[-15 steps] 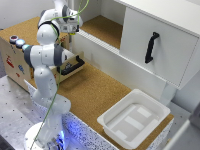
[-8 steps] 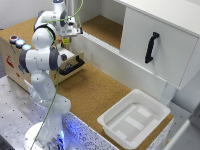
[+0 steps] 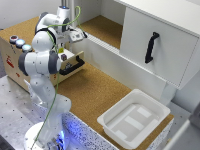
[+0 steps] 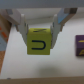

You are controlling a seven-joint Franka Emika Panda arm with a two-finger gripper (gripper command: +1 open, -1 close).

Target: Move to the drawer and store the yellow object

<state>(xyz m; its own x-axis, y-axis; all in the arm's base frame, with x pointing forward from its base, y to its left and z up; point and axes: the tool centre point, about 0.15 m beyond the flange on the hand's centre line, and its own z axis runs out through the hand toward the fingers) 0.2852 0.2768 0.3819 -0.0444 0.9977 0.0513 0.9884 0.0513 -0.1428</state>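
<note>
Gripper (image 4: 38, 31) on my wrist feed is clamped around the small yellow cube with a dark U mark (image 4: 39, 41), one pale finger (image 4: 22, 26) on each side of it. From the exterior view I see the white arm (image 3: 47, 55) standing over the shallow light-wood drawer with the long black bar handle (image 3: 71, 66), pulled out of its small wooden box (image 3: 12, 57). A purple block (image 4: 79, 46) lies nearby.

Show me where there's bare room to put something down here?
The cork floor between the open drawer and the white tub is bare. It's crowded around the drawer, where the arm's end effector holds a yellow block.
</note>
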